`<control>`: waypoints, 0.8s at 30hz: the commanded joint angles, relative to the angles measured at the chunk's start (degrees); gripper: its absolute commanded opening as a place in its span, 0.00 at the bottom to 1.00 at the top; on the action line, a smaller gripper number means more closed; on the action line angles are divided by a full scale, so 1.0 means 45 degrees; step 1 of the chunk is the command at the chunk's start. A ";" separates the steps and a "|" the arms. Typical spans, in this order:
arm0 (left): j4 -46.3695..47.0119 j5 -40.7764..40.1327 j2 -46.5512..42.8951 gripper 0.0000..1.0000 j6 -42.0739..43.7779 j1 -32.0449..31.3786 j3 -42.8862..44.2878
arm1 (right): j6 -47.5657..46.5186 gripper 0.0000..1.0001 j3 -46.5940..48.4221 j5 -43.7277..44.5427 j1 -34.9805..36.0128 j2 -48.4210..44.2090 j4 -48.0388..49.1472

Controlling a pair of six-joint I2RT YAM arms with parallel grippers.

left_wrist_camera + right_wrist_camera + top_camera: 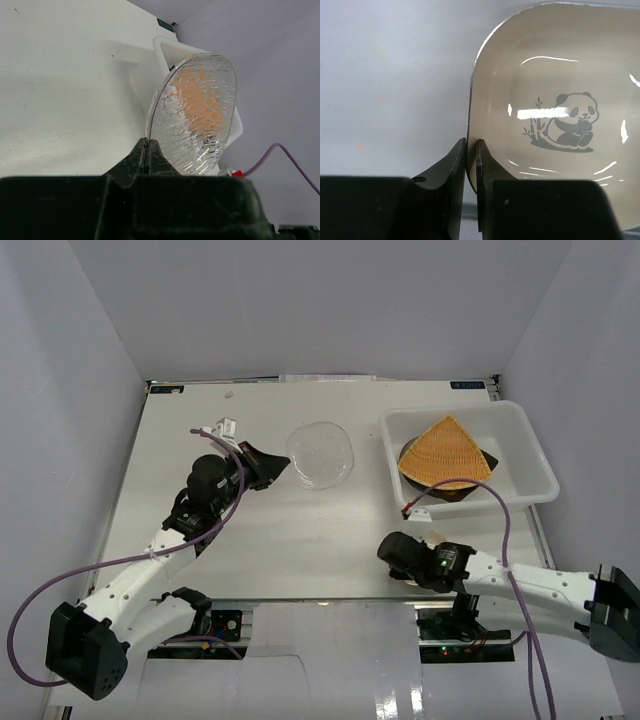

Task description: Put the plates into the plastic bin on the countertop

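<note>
My left gripper (280, 467) is shut on the near rim of a small clear glass plate (320, 455), left of the plastic bin (535, 455). In the left wrist view the ribbed glass plate (195, 115) stands on edge above the shut gripper (145, 142), with the bin (162, 50) behind it. An orange woven fan-shaped plate (447, 452) lies in the bin on a black plate (465, 490). My right gripper (471, 142) is shut on the rim of a cream dish (555, 75) with a panda drawing. In the top view the right gripper (395, 550) sits near the countertop's (300, 540) front edge; the dish is hidden there.
Grey walls close in the countertop on the left, back and right. A purple cable (505, 530) loops from the right arm up over the bin's front rim. Another purple cable (120, 562) trails along the left arm.
</note>
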 commanded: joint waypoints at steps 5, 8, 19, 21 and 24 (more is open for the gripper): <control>-0.1401 -0.2983 -0.1469 0.00 0.1564 0.0004 0.1973 | 0.1695 0.08 0.6699 0.1497 0.5941 0.4902 -0.2155; -0.2355 -0.3766 -0.1997 0.00 0.2248 0.0004 0.3105 | -0.0022 0.08 0.9381 0.2455 0.6218 0.6470 -0.2725; -0.3220 -0.2345 -0.3134 0.00 0.1550 0.0024 0.3461 | -0.8489 0.08 0.9679 0.2346 -0.0273 0.3347 0.1001; -0.2735 -0.1353 -0.2761 0.00 0.1218 0.0004 0.3246 | -0.9670 0.08 0.9484 0.1625 -0.1801 0.3384 0.1667; -0.2148 -0.0335 -0.1883 0.00 0.0671 0.0004 0.2933 | -1.0962 0.08 0.8842 -0.0464 -0.4830 0.3812 0.2196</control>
